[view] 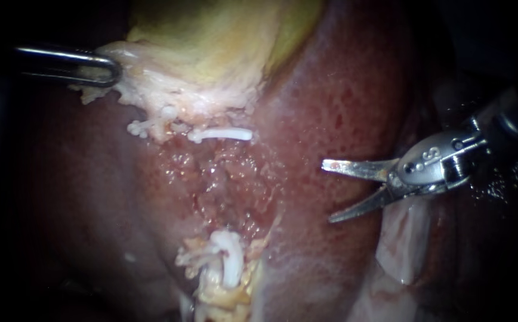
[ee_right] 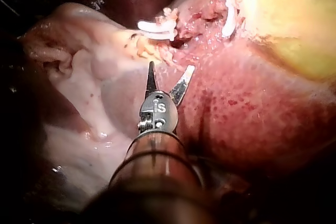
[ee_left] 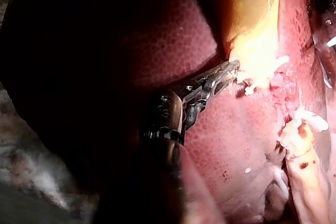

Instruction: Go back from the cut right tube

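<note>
Over the liver (view: 342,95), my right instrument (view: 327,192) comes in from the right with its two blades open and nothing between them. It hangs well right of the raw bed (view: 223,179). A white clip (view: 220,134) sits on the upper cut stump below the yellow gallbladder (view: 211,36). More white clips (view: 230,262) hold the lower stump. My left instrument (view: 107,68) is shut on the gallbladder's pale edge (view: 145,77) at upper left. In the right wrist view the open blades (ee_right: 171,66) stand short of the clips (ee_right: 157,27). In the left wrist view the jaws (ee_left: 226,74) grip the pale edge (ee_left: 257,61).
Pale filmy tissue (view: 402,238) lies under my right instrument's wrist. The liver (view: 80,191) to the left is dark and dim. Pale folded tissue (ee_right: 79,77) spreads beside the right shaft in the right wrist view.
</note>
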You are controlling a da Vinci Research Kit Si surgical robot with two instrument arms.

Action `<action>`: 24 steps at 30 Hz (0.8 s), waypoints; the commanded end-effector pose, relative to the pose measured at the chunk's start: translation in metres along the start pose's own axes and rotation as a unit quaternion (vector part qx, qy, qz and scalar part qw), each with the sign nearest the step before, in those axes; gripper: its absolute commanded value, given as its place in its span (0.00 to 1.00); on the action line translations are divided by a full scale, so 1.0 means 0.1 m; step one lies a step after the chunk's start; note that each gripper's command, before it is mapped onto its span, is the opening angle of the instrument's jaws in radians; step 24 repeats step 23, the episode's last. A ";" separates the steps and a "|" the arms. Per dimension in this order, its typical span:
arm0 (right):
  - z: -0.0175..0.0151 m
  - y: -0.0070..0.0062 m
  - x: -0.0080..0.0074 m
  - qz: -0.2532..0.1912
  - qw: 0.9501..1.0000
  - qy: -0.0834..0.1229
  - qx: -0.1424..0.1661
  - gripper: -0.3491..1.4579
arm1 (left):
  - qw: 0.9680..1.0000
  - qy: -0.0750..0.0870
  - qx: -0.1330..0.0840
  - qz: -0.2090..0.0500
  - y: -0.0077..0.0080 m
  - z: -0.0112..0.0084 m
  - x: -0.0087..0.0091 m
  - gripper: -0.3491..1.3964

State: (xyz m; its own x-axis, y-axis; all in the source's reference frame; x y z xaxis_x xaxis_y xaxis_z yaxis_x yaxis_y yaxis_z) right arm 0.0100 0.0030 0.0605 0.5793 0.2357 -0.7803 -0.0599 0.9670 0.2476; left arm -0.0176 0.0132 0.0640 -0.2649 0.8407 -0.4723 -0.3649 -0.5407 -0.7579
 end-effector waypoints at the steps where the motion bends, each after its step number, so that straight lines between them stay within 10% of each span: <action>1: -0.001 0.000 0.000 0.000 1.000 0.001 0.001 0.99 | 1.000 0.000 0.001 0.002 0.000 0.005 -0.003 0.00; 10: -0.002 0.000 -0.001 0.000 1.000 0.001 0.001 0.99 | 1.000 -0.003 -0.013 0.006 -0.001 0.044 -0.025 0.00; 24: -0.003 0.000 -0.002 0.000 1.000 0.001 0.001 0.99 | 1.000 -0.005 -0.016 0.008 -0.002 0.048 -0.026 0.00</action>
